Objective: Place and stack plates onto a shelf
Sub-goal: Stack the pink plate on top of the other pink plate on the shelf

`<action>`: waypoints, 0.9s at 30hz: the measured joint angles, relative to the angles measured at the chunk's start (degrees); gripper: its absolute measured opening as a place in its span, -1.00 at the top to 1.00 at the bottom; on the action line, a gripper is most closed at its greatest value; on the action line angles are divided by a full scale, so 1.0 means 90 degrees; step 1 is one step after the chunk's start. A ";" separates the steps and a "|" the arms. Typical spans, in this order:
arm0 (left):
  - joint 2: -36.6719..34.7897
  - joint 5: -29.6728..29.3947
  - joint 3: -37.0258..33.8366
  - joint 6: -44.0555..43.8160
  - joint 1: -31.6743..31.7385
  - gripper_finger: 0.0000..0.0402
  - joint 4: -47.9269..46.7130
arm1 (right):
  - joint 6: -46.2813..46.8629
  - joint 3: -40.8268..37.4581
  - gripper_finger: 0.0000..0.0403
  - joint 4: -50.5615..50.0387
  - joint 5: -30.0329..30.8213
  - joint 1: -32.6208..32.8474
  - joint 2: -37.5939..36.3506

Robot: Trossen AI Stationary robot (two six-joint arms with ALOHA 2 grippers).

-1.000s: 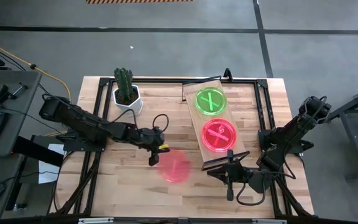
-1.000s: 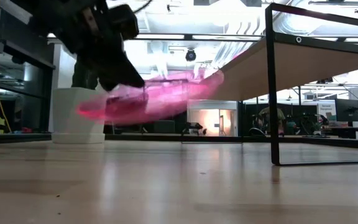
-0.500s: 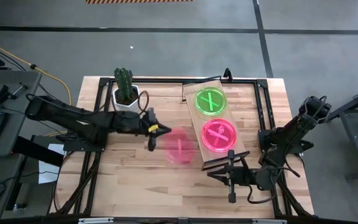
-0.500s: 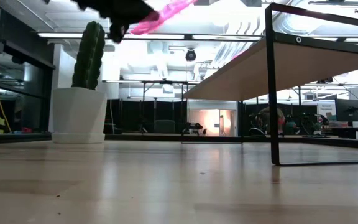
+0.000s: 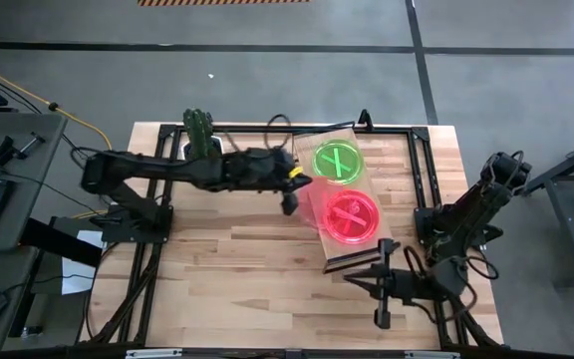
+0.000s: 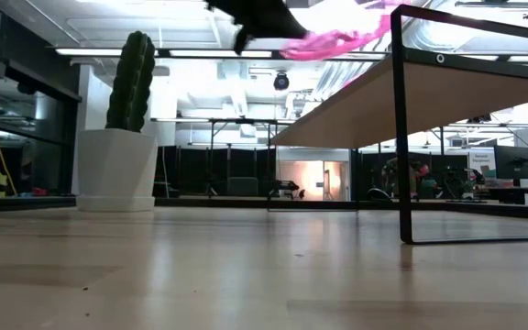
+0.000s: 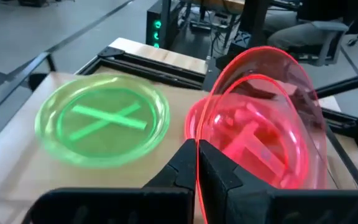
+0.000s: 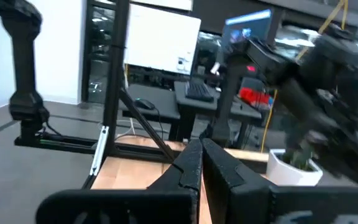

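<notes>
My left gripper (image 5: pixel 289 195) is shut on a neon pink plate (image 7: pixel 272 118), carried in the air at the left edge of the shelf (image 5: pixel 313 141). It shows high up in the low view (image 6: pixel 337 37). On the light-wood shelf a green plate (image 5: pixel 337 162) lies flat at the far end. A second pink plate (image 5: pixel 352 216) lies flat toward the near end. In the left wrist view the green plate (image 7: pixel 101 118) sits beside the held one. My right gripper (image 5: pixel 379 291) waits shut near the table's near right corner. My left gripper pinches the pink plate's rim (image 7: pixel 199 144) between its two fingers (image 7: pixel 225 177). It comes from the table's left, roughly level. The plate is lifted clear, tilted, and reaches away from the fingers over the pink plate on the shelf.
A cactus in a white pot (image 6: pixel 131 82) stands at the table's far left, partly behind my left arm (image 5: pixel 167 170) in the high view. The shelf's black end rail (image 6: pixel 399 119) rises at the near end. Bare wooden tabletop (image 5: pixel 247 269) lies left of the shelf.
My left gripper has carried the pink plate up and away from the table's near middle. It moved toward the far edge and to the right, up to the shelf. The plate has risen from well clear of the table to above the shelf plank. The gripper has stayed shut.
</notes>
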 joint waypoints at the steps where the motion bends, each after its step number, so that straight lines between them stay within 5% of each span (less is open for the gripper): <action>1: 0.0211 0.0051 0.0190 0.0001 0.0031 1.00 0.0047 | -0.0127 0.0000 1.00 0.0044 -0.0001 0.0059 0.0000; 11: 0.1589 0.0212 0.1601 0.0246 0.0090 1.00 0.0099 | -0.0669 0.0000 1.00 0.0056 0.0006 0.0327 0.0000; 27: 0.2061 0.0207 0.1762 0.0380 0.0212 1.00 0.0368 | -0.0782 0.0000 1.00 0.0095 0.0120 0.0400 0.0005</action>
